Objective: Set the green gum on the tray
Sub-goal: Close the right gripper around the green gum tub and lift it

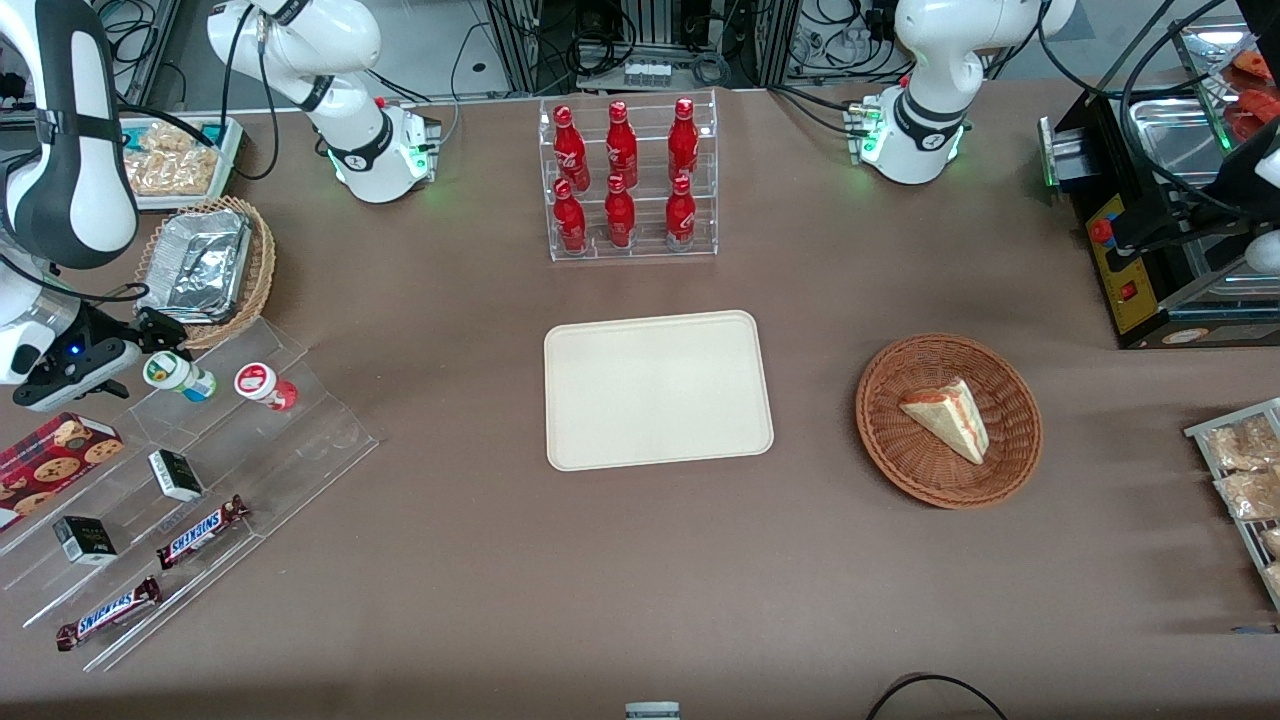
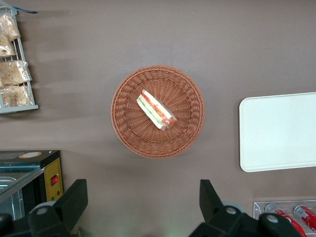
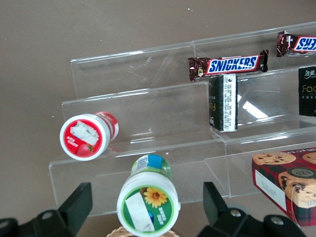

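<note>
The green gum [image 1: 176,374] is a small white bottle with a green-rimmed lid, standing on the top step of a clear acrylic stand [image 1: 200,470] at the working arm's end of the table. In the right wrist view the green gum [image 3: 148,202] sits between my two black fingers [image 3: 75,206], which stand wide apart and do not touch it. My gripper [image 1: 150,340] is open, right over the bottle. The cream-beige tray [image 1: 658,389] lies bare at the table's middle; it also shows in the left wrist view [image 2: 279,131].
A red-lidded gum bottle [image 1: 262,384] stands beside the green one. The stand also holds small black boxes [image 1: 176,474], Snickers bars [image 1: 202,531] and a cookie box [image 1: 55,455]. A wicker basket with a foil tray [image 1: 205,265] is close by. A rack of red bottles [image 1: 627,180] and a basket with a sandwich [image 1: 948,420] stand elsewhere.
</note>
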`<action>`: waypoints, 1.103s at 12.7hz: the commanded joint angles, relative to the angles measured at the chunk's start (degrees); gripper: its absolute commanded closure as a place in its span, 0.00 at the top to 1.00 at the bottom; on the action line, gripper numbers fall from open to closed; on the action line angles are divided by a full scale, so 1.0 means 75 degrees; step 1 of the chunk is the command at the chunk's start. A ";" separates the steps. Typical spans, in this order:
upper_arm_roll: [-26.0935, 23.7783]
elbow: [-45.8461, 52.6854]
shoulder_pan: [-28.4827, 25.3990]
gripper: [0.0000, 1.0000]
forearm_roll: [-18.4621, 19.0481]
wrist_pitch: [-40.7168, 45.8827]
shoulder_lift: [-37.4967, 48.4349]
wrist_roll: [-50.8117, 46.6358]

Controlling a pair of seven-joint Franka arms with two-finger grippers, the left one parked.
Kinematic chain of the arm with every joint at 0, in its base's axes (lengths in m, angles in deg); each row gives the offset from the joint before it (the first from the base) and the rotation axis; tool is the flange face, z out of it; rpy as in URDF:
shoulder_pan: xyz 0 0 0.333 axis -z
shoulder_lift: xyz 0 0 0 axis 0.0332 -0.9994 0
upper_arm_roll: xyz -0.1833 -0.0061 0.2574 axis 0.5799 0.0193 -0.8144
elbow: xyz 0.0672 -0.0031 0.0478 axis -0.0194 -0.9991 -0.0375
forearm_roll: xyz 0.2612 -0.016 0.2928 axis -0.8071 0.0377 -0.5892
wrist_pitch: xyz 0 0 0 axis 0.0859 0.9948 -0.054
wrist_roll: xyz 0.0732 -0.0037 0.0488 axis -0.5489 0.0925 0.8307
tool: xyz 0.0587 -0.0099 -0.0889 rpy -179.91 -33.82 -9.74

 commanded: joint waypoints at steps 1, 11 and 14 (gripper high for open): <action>0.0031 -0.0176 0.0019 1.00 0.0106 -0.0282 -0.0027 0.0086; 0.0231 -0.0517 0.0019 0.99 0.0118 -0.0387 -0.0004 0.0226; 0.0231 -0.0540 0.0019 0.92 0.0106 -0.0400 -0.0004 0.0273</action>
